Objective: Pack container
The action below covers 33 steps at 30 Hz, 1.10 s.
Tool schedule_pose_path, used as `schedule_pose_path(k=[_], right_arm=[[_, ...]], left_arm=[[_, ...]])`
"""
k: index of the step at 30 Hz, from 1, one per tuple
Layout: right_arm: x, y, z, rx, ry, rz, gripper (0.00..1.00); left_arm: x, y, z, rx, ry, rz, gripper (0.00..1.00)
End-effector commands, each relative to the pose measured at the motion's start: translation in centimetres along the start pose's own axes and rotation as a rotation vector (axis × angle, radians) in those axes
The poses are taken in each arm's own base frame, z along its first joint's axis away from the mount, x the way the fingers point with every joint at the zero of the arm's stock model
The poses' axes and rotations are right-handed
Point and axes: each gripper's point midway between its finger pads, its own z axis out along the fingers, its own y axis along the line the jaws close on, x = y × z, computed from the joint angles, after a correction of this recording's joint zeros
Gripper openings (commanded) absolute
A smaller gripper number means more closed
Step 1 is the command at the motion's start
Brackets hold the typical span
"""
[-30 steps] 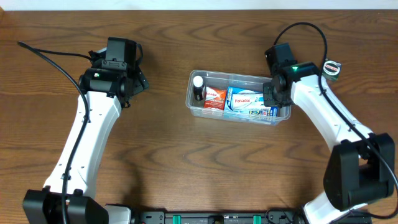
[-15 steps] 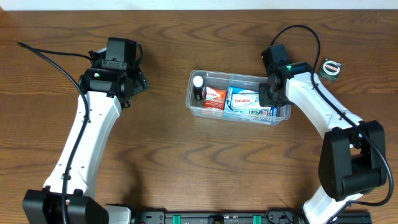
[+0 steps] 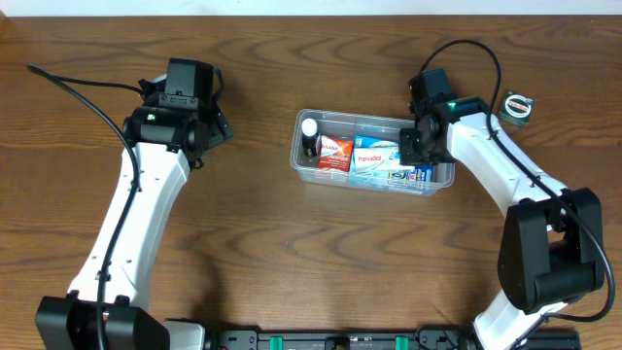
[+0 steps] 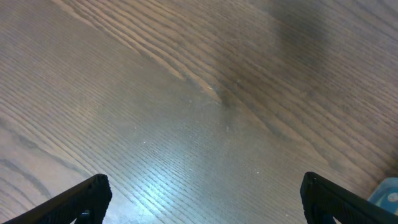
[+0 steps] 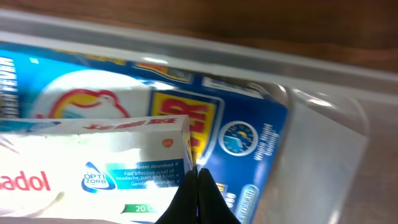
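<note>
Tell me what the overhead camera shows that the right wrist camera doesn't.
Only the overhead view shows the left arm, the white-capped bottle and red box at the left end of the tub, and a small square green box out on the table. Only the right wrist view shows the small print on the white box. Both show the tub, the white box and the blue box partly under it.

Overhead: even, fairly bright light, sharp, soft arm shadows on worktop (image 3: pixel 292 272). L wrist: glare patch low-centre on wood grain, dark shadow top right. R wrist: v. close, white box (image 5: pixel 93 155) overexposed, container (image 5: pixel 323 124) wall blurry w/ glare.
</note>
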Motion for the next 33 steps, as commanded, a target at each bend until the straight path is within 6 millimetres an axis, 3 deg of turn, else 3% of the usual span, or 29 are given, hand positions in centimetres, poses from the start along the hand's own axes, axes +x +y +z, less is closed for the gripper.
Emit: schedule_pose_path(k=[1,8,13,17,22,27,32,33], right_arm=[[-0.4,1.0,-0.1,-0.076,0.002,0.002,0.01],[-1.3,0.8,-1.0,-0.072,-0.041,-0.094,0.01],[-3.9,0.8,-5.1,-0.090,-0.168,-0.119,0.01],[-5.5,-1.1,-9.3,-0.096,-0.279,-0.054,0.01],[-4.4,-5.8,-11.7,-0.059,-0.275,0.094,0.01],[-3.2,-12.5,-11.2,0.091,-0.232,0.230,0.01],[-4.4,-17.3,-10.6,0.127,-0.277,0.342,0.01],[-4.7,-18.1,-10.5,0.134,-0.291,0.357,0.11]], left_arm=[[0.1,0.3,0.4,-0.023,0.004,0.008,0.98],[0.1,0.3,0.4,-0.023,0.004,0.008,0.98],[0.1,0.3,0.4,-0.023,0.004,0.008,0.98],[0.1,0.3,0.4,-0.023,0.004,0.008,0.98],[0.1,0.3,0.4,-0.023,0.004,0.008,0.98],[0.1,0.3,0.4,-0.023,0.004,0.008,0.98],[0.1,0.3,0.4,-0.023,0.004,0.008,0.98],[0.1,0.3,0.4,-0.023,0.004,0.008,0.98]])
